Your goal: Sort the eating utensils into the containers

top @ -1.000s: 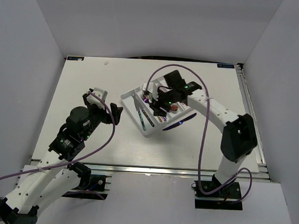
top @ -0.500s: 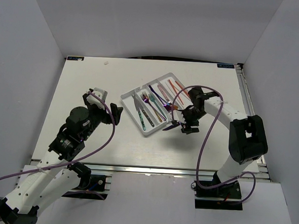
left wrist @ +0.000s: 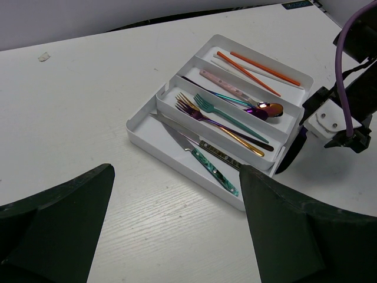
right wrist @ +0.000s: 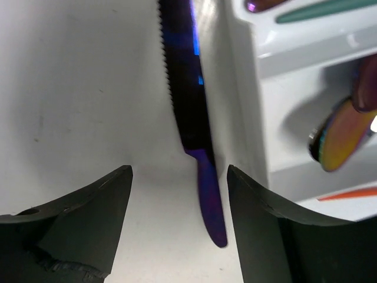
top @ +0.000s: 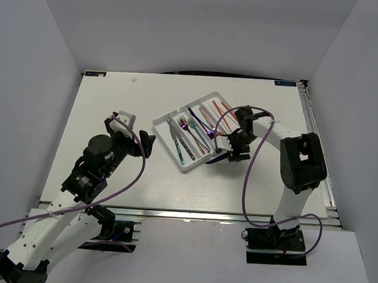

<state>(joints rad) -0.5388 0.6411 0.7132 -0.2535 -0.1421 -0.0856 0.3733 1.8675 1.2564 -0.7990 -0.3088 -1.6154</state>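
Nearby, the L hand hangs released and empty, well apart to the left. The R hand is closer to the job: fingers spread, gripping nothing, straddling a purple-blue knife lying on the counter. The knife's long axis runs straight away from that hand, narrow end nearest, serrated edge farther, parallel w/ and just beside the white tray outer wall. Beyond the wall, forks, spoons & chopsticks fill compartments; this knife isn't in yet.
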